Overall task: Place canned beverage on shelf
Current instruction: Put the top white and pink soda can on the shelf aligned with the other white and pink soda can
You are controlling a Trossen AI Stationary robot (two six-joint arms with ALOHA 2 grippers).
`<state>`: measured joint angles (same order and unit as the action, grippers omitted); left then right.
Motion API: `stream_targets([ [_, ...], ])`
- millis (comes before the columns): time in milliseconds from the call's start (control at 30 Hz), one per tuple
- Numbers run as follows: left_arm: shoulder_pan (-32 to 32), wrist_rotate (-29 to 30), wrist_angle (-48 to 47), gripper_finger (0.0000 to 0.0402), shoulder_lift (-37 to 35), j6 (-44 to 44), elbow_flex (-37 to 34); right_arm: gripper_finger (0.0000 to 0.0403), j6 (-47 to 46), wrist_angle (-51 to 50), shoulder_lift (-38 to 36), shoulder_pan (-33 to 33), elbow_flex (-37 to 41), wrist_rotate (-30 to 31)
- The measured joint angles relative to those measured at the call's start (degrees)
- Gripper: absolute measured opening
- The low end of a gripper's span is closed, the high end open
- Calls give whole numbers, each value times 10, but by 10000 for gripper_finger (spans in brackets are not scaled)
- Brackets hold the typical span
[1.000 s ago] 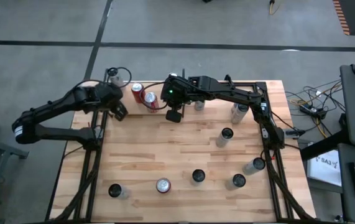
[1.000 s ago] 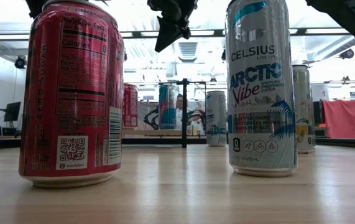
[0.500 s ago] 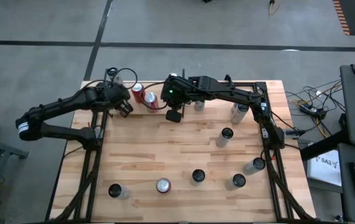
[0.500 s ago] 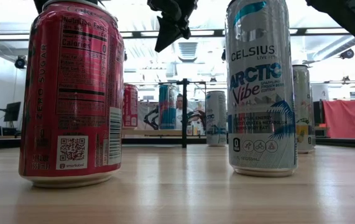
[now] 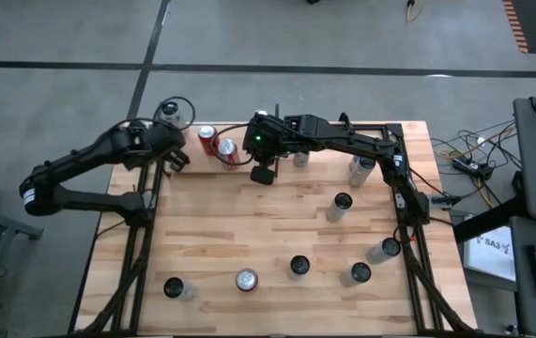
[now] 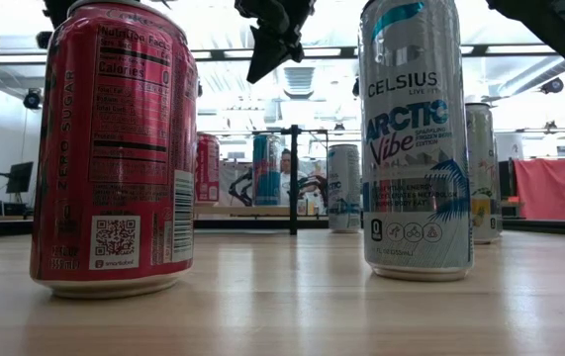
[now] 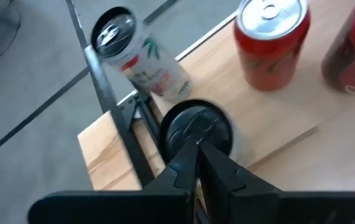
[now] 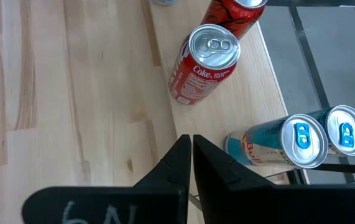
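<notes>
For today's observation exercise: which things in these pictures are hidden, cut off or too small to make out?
- Low view: the red can and the Celsius can fill the foreground, hiding much of the table behind; both tops are cut off by the frame's edge.
- High view: can labels are too small to read.
- Left wrist view: the left gripper, fingers shut, covers part of a black-topped can.

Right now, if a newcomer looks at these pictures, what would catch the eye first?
Two big cans fill the low view: a red can and a Celsius Arctic Vibe can. From above, both shut grippers, left gripper and right gripper, hang near two red cans at the table's far edge.
</notes>
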<state>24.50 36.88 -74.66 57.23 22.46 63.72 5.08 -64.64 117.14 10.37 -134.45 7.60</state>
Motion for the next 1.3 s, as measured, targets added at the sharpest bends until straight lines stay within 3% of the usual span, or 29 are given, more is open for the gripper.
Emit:
stream_targets([
  [500,0,3,15,0,-29,42,-58,9,-2,2,1,0,6,0],
  [1033,0,-16,27,0,-27,136,-56,9,-5,2,1,0,8,0],
  [1300,0,8,27,0,-27,132,-56,9,-4,2,1,0,8,0],
])
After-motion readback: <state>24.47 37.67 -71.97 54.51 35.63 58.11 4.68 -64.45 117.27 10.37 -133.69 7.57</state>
